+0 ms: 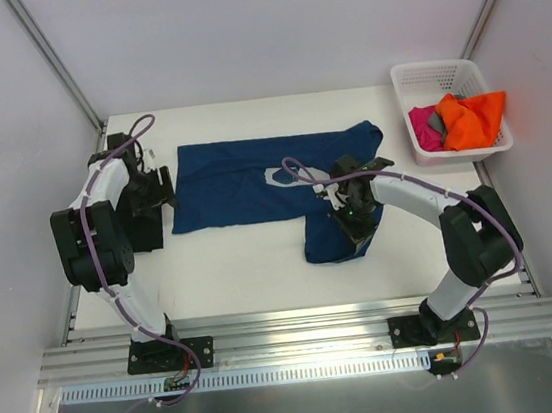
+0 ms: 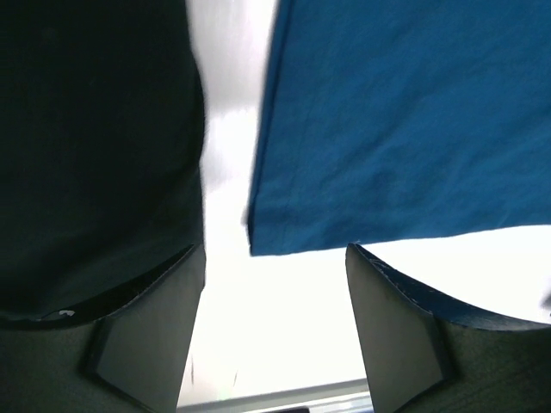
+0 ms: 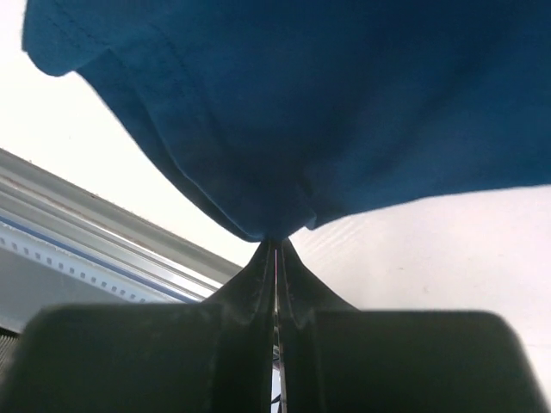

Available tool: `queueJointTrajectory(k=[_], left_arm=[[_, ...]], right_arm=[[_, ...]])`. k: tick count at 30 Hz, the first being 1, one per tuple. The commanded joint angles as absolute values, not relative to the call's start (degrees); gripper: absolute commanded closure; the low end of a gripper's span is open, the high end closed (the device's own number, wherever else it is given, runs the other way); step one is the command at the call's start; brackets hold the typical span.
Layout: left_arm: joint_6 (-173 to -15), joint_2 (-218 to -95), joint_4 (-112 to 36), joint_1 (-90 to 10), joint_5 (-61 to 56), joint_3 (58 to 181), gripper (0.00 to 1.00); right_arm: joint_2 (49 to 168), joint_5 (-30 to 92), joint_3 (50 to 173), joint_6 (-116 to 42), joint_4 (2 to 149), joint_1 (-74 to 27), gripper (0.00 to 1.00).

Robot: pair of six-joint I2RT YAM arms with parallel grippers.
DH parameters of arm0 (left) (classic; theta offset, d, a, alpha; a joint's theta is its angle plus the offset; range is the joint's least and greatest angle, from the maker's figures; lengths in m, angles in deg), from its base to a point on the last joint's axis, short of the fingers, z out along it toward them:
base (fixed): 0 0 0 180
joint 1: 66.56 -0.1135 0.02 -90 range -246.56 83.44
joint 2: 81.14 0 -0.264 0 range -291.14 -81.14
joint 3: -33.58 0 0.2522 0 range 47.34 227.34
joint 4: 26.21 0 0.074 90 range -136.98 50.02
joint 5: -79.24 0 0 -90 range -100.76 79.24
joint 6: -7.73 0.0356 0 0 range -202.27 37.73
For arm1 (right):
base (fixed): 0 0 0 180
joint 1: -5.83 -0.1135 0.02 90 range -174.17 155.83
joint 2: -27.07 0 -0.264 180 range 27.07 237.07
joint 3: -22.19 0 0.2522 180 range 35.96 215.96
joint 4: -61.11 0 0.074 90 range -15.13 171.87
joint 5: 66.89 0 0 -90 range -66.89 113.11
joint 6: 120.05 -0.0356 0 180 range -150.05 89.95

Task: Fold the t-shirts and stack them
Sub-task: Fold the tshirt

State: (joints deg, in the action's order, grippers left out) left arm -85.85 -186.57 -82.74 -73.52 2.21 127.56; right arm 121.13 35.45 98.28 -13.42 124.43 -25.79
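Pinching a fold of the navy t-shirt (image 1: 228, 184), the right gripper (image 1: 350, 209) is clamped tight. The left gripper (image 1: 160, 188) gapes — the shirt's corner just ahead.

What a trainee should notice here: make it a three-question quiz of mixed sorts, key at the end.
1. True or false: the right gripper is shut on a fold of the navy t-shirt.
2. Pick one: the orange t-shirt lies A) in the white lattice basket, B) under the navy t-shirt, C) folded on top of the navy t-shirt.
3. Fill the gap: the left gripper has its jaws ____ beside the navy t-shirt's edge, with nothing between them.

Key: 1 true; 2 A; 3 open.
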Motion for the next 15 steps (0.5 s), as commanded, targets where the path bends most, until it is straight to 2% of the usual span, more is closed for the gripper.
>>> queueJointTrajectory(k=[1,9,15], left_arm=[[-84.38,-183.18,-84.89,-76.57,2.77,125.48,0.33],[-85.35,-186.69,-85.85,-76.84,7.25,126.61,0.36],[-86.67,-189.86,-86.47,-76.32,12.53,127.85,0.50]], right_arm=[[117.69,32.96,100.03,-11.85,127.69,-24.41,0.99],[115.84,31.73,101.52,-11.24,126.20,-22.39,0.99],[116.02,31.55,102.05,-10.89,125.76,-21.51,0.99]])
